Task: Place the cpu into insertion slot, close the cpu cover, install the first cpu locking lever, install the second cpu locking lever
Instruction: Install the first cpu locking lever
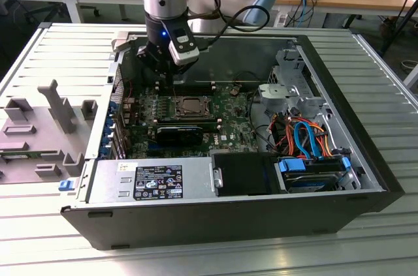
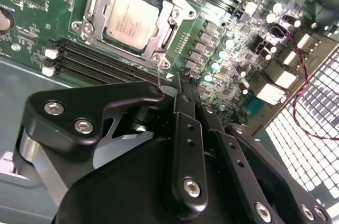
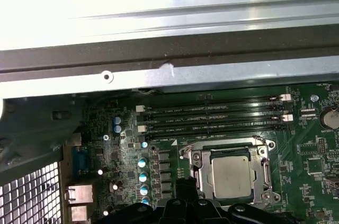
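The gripper (image 2: 186, 83), fingers pressed together and empty, hung just beside the covered chip (image 2: 131, 20), at its corner.

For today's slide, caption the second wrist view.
Silvery-grey square cpu seated in its socket under the closed metal cpu cover, black gripper beside it.

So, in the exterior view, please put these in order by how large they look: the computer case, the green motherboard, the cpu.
1. Computer case, by far the largest.
2. Green motherboard, which lies inside the case.
3. Cpu, a small square on the motherboard, below the end effector.
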You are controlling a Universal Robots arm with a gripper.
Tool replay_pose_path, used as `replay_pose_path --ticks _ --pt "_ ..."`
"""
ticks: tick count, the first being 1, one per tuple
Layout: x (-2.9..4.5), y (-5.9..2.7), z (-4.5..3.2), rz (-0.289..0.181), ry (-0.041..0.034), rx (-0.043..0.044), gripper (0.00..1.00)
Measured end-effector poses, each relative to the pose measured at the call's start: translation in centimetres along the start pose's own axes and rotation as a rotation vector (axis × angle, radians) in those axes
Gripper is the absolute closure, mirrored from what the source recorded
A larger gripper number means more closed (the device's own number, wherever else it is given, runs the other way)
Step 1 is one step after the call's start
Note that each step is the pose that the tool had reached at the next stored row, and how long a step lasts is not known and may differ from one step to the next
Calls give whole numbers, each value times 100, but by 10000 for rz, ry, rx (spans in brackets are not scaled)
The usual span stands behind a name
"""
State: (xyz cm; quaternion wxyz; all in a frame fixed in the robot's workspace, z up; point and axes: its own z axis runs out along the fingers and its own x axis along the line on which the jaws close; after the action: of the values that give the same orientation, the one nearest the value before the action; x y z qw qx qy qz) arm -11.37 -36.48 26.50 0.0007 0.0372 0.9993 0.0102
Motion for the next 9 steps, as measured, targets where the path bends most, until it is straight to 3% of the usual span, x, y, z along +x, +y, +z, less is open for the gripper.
replay_pose_path --ticks 3,9 --pt "49 26 2 -79 1 4 89" --pt "79 127 9 -338 6 25 89"
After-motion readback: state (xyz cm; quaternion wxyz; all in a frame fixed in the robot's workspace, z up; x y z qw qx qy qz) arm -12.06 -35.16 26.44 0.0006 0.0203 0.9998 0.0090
